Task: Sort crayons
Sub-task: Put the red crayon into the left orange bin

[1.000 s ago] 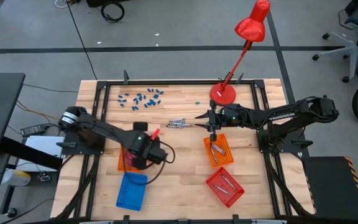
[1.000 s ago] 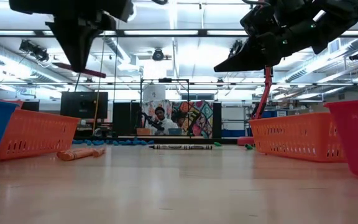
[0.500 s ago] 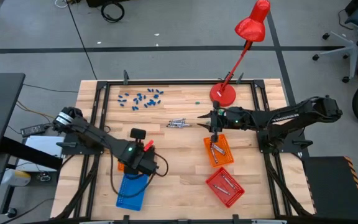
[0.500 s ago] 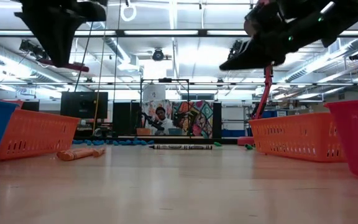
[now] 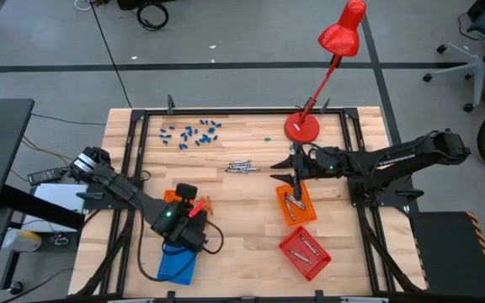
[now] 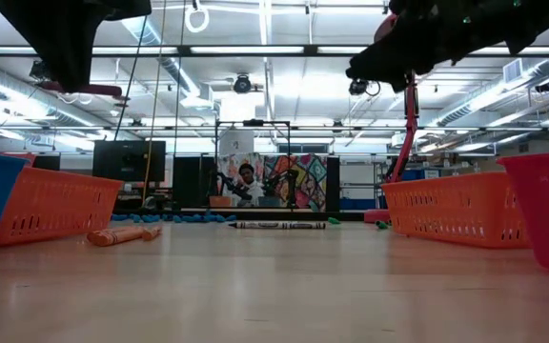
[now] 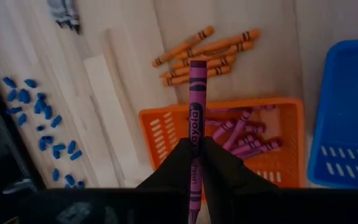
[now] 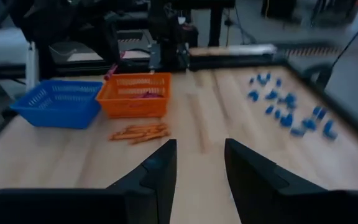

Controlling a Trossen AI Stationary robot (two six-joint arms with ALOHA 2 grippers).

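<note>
We see the left claw [image 7: 194, 163] clamped on a magenta crayon [image 7: 195, 112], held above the left orange basket [image 7: 160, 127] – the stick points past the fingers toward a loose bunch of orange crayons [image 7: 207, 53] lying on the table [image 5: 242, 236]. Inside that basket lie more magenta crayons [image 7: 244, 137]; a blue basket [image 7: 347, 112] sits just beside it.

From above, the left claw [image 5: 194, 208] hangs over the left orange basket [image 5: 172, 197], with the blue basket [image 5: 178, 261] nearer the table's front edge. The right claw [image 5: 286, 168] stands parted and holds nothing – it hovers near the far end of the right orange basket [image 5: 301, 209], which has grey crayons [image 5: 292, 202] in it. A red basket [image 5: 306, 252] beside it also holds grey sticks. More grey crayons [image 5: 242, 167] lie loose mid-table, and blue bits [image 5: 190, 132] are scattered near the far edge, on the left.
</note>
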